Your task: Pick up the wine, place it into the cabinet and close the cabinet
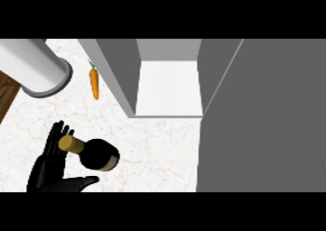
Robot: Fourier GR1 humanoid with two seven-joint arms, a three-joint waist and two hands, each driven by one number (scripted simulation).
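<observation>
The wine bottle (97, 154) stands on the tabletop (158, 144), just beside the left hand (50, 164), whose fingers (58, 133) are straight and spread. Probably heavy, smooth and breakable (glass), it is best held round its body. The cabinet (169, 85) stands open.

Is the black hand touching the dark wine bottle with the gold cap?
Cannot tell. In the head view the left hand overlaps the wine bottle's gold cap, fingers straight behind it; no gap or contact shows plainly.
</observation>
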